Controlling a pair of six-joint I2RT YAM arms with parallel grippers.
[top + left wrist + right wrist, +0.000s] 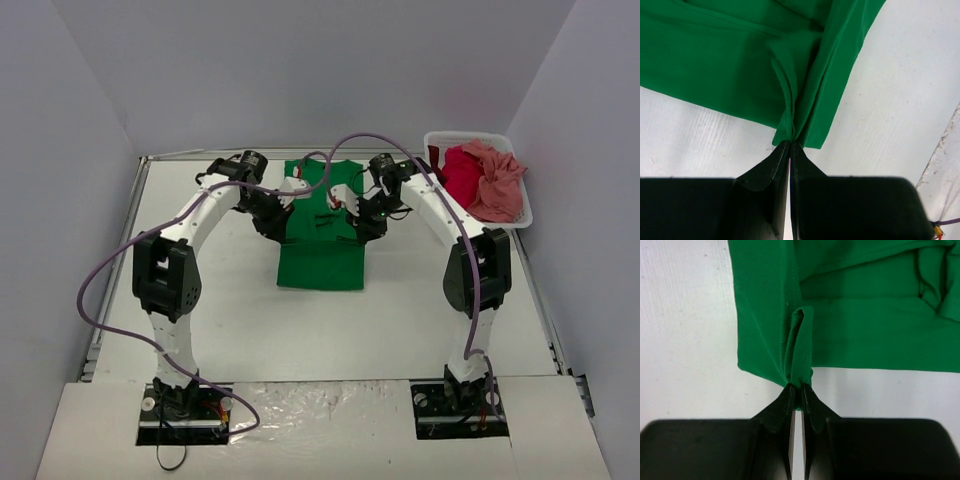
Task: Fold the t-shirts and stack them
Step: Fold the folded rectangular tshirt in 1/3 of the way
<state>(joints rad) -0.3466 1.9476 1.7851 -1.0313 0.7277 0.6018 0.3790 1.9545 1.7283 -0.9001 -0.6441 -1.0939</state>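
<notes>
Left claw (790,145), right claw (796,387) on t-shirt (320,258)

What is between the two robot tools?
The green t-shirt spans the gap; the left tool and right tool each pinch a fold of it. The top view shows it.

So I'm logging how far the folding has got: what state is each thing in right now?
green t-shirt, partly folded, lying on the table, pinched at both side edges.
left claw, shut on the shirt's edge.
right claw, shut on the opposite edge.
red t-shirt, crumpled, unfolded, in the basket.
pink t-shirt, crumpled, unfolded, beside the red one.
basket, upright, holding both.
</notes>
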